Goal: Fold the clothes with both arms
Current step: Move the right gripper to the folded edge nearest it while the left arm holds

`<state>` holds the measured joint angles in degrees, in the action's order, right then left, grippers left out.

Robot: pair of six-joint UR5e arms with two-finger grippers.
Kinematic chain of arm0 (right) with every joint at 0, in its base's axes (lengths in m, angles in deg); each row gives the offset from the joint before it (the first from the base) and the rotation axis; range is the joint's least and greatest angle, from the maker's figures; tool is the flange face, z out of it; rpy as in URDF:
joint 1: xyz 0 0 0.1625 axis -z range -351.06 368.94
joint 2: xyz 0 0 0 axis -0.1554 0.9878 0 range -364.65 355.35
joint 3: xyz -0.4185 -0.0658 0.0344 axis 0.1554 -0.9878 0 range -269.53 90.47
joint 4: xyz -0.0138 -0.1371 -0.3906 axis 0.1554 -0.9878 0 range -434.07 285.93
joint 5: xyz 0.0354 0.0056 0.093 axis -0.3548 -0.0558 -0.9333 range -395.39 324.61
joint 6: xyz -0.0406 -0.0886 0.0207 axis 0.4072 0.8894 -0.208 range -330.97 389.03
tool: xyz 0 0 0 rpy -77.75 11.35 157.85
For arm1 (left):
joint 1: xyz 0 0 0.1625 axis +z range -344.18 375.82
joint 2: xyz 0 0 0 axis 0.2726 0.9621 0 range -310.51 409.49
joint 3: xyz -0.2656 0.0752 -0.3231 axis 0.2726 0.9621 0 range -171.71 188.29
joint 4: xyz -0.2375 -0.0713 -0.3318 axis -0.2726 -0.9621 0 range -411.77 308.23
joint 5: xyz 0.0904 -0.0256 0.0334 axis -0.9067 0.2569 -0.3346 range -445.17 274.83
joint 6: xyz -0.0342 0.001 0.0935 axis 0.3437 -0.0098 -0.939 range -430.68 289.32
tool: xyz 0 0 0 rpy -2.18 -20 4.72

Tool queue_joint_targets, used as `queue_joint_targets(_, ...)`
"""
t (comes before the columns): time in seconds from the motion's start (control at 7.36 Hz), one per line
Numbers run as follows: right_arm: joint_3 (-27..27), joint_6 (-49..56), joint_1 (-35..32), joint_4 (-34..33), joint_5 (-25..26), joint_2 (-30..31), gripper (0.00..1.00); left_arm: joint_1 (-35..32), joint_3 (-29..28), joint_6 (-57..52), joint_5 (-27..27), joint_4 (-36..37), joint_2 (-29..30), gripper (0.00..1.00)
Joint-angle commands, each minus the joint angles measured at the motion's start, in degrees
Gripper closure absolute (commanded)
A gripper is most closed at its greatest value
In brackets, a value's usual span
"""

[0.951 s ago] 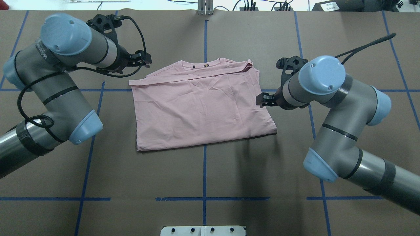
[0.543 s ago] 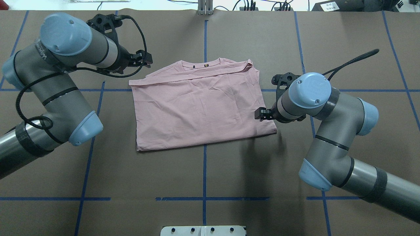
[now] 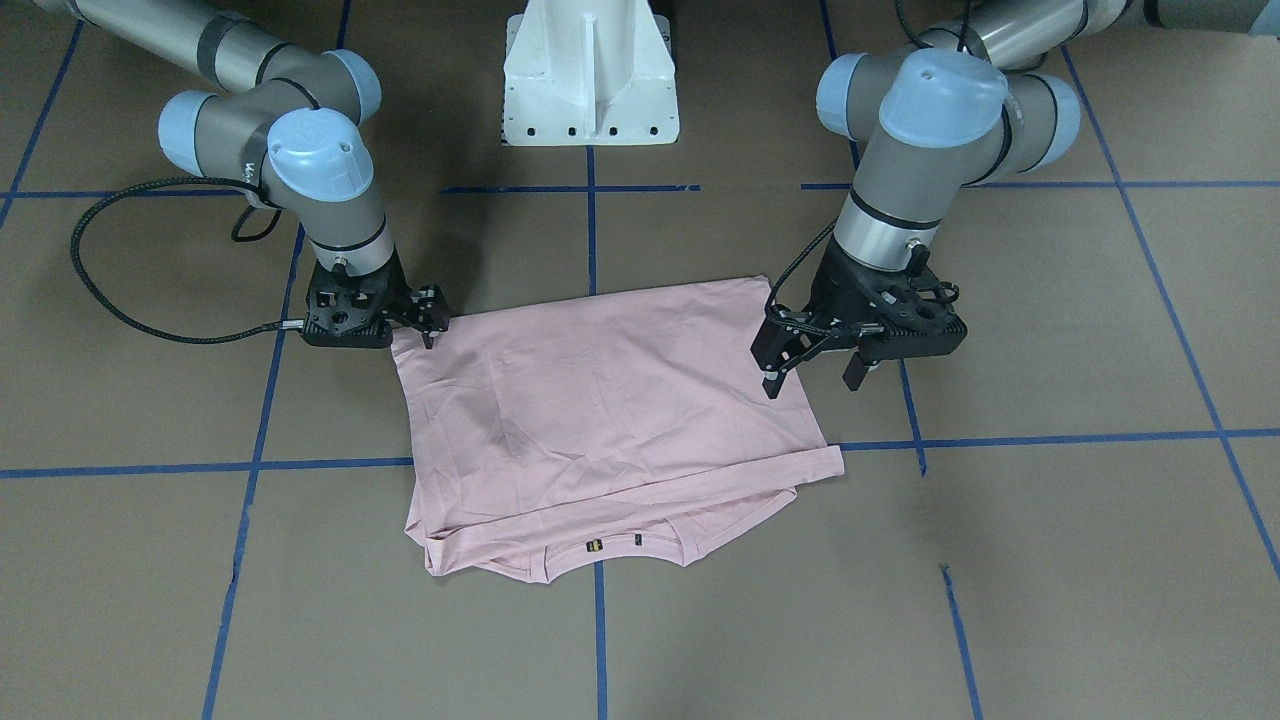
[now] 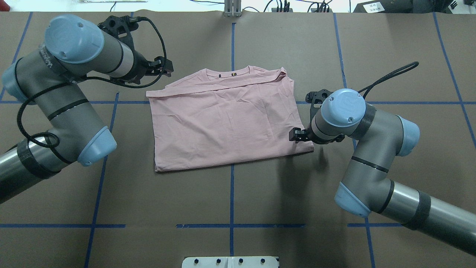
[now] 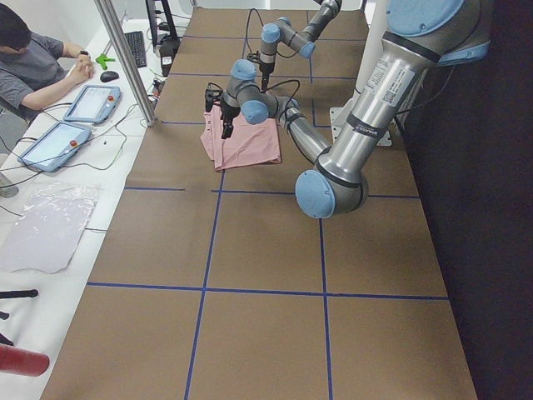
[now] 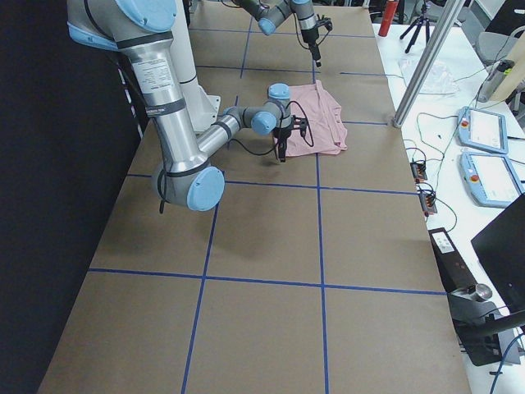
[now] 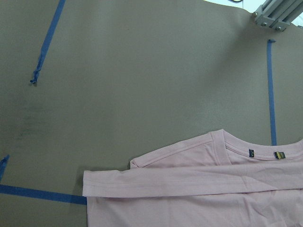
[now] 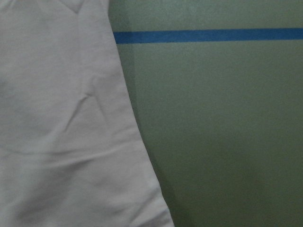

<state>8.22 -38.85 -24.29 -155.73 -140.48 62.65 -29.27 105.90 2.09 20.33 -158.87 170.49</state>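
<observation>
1. The pink T-shirt [image 4: 227, 123] lies flat and partly folded on the worktop [image 4: 167, 201]. Its collar [image 4: 232, 72] is on the edge farthest from the robot, its sleeves are tucked in, and no print is showing.

2. What has just changed: over the last second the right arm has mostly come down towards the T-shirt's right edge. It started higher up and is now near the corner closest to the robot. The cloth has not shifted or wrinkled, so nothing has been grasped.

3. The right end effector [image 3: 430, 318] now sits low at that near right corner, with one finger just over the hem. Its jaws look parted and hold nothing. The right wrist view shows only the T-shirt's edge and bare worktop beside it.

4. The left arm has not moved in that time. The left end effector [image 3: 812, 380] hangs raised off the T-shirt's left side towards the collar end. Its jaws are clearly spread and empty, and the left wrist view looks down on the collar-side corner.

5. What this likely means: the right arm is lining up to pinch its corner for the next fold, while the left arm is not yet at a matching corner. A two-arm fold probably has to wait until the left arm comes down to the T-shirt's left edge.

6. One risk is that a pinch at the hem catches only the top layer.
</observation>
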Motion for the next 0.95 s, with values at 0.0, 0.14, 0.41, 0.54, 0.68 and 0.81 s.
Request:
queue_joint_targets(0.0,-0.28,0.20,0.10,0.18,-0.19,-0.15,0.00,0.00,0.03,0.00,-0.03,-0.03,0.03,0.00)
queue_joint_targets(0.14,-0.28,0.11,0.01,0.80,-0.20,-0.15,0.08,0.00,0.03,-0.08,-0.03,-0.03,0.03,0.00)
queue_joint_targets(0.41,-0.19,0.37,0.10,1.68,-0.37,-0.06,0.72,0.00,-0.06,-0.17,-0.03,-0.12,0.03,0.00)
queue_joint_targets(0.54,-0.19,2.12,0.10,1.77,-0.37,-0.06,0.93,0.00,-0.06,-0.26,-0.03,-0.12,0.03,0.00)
queue_joint_targets(0.68,-0.19,2.22,0.10,1.77,-0.28,-0.06,1.00,0.00,-0.06,-0.26,-0.03,-0.21,0.03,0.00)
queue_joint_targets(0.81,-0.02,2.22,0.10,1.77,-0.37,-0.06,1.00,0.09,-0.06,-0.26,-0.03,-0.21,0.12,0.00)
